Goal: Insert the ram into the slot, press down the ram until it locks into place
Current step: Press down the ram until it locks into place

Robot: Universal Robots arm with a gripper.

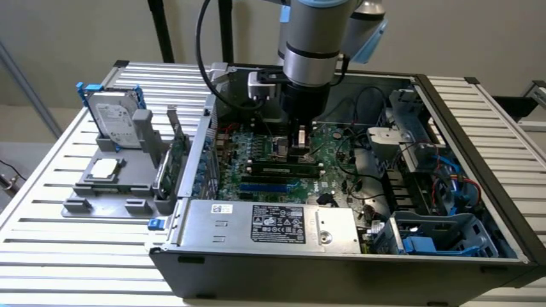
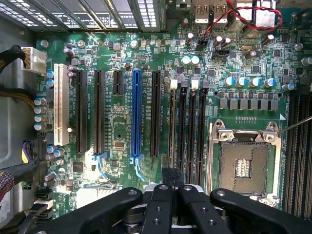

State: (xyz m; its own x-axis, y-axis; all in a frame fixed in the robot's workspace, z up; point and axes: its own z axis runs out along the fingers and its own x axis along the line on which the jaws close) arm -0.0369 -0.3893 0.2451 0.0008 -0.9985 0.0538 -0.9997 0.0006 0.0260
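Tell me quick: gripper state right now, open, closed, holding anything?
Gripper: down over the motherboard by the ram in its slot; closed, holding nothing.

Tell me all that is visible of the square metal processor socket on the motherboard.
The processor socket is square: a shiny metal frame with screws around a dark contact field with a small pale rectangle at its centre. It is empty and lies flat on the green motherboard, between two groups of black memory slots. Nothing touches it.
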